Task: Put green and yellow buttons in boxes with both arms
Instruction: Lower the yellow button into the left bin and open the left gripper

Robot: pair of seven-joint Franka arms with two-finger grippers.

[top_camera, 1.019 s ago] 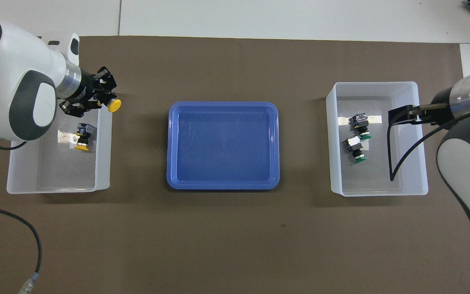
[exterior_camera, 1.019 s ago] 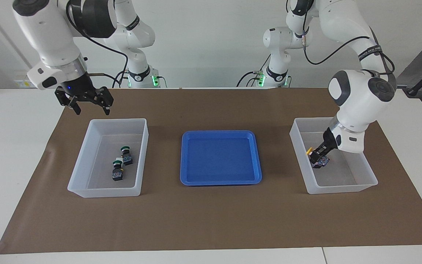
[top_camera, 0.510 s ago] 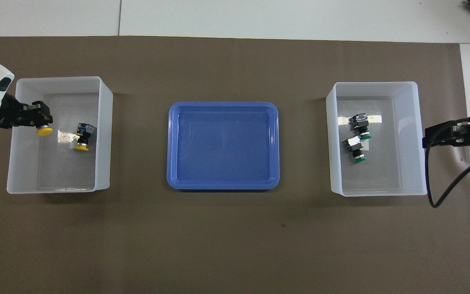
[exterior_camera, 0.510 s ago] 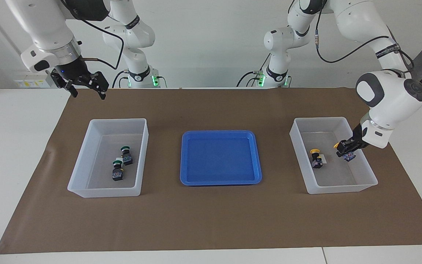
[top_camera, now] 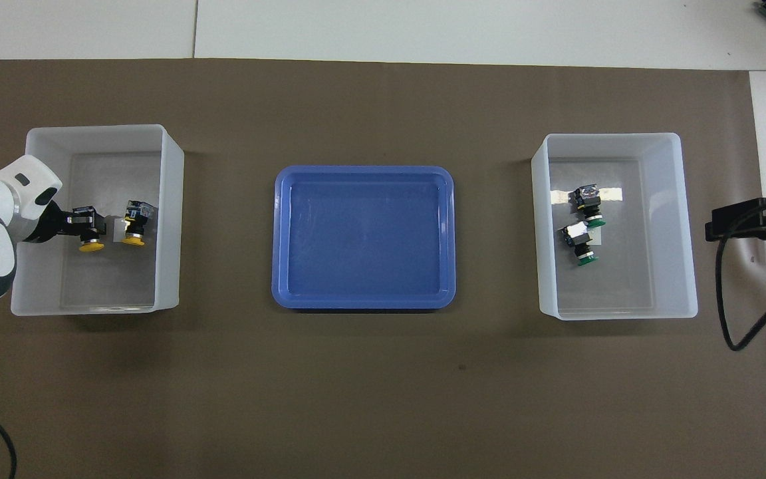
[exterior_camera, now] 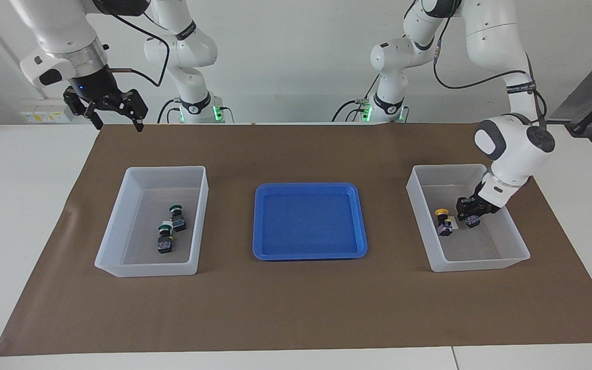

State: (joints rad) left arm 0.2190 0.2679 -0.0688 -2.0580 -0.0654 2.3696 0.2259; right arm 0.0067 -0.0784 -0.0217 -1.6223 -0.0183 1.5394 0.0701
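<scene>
Inside box [exterior_camera: 517, 241], left gripper [top_camera: 88, 229] apparently grasping yellow button [top_camera: 91, 246], jaws half-hidden; right gripper [exterior_camera: 113, 119] released.

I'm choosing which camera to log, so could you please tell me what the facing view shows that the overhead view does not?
Only the facing view shows both arm bases, the wall, and the right gripper raised with fingers spread, above the mat's edge nearest the robots.

Only the overhead view shows the second yellow button's cap at the left gripper.

Both show the blue tray, two green buttons in one white box, and a yellow button in the other box.
</scene>
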